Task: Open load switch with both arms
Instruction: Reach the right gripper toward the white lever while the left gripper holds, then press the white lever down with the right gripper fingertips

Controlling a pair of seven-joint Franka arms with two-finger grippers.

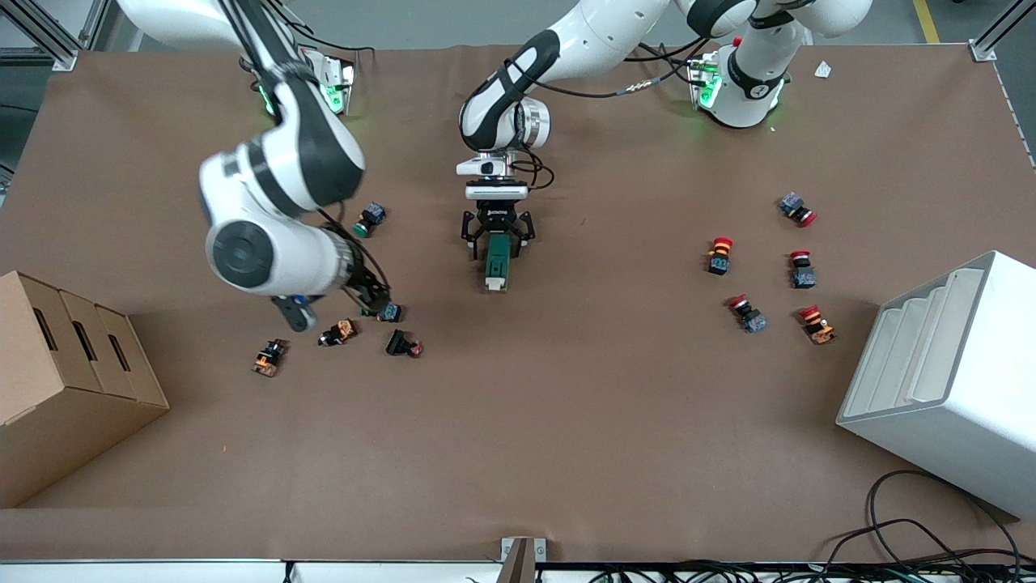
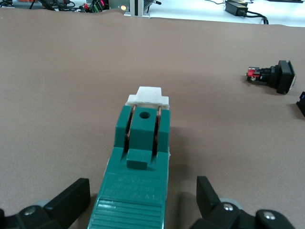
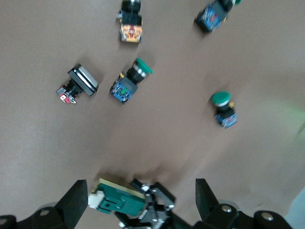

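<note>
Load switch (image 1: pixel 496 261) lies mid-surface, between the spread fingers of the left claw (image 1: pixel 496 235). Right claw (image 3: pixel 138 200), also open, hovers above the push buttons, off to one side.

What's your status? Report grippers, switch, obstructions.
Left gripper open around load switch, not clamped. Right gripper open, up over the push buttons. Nothing blocking switch.
</note>
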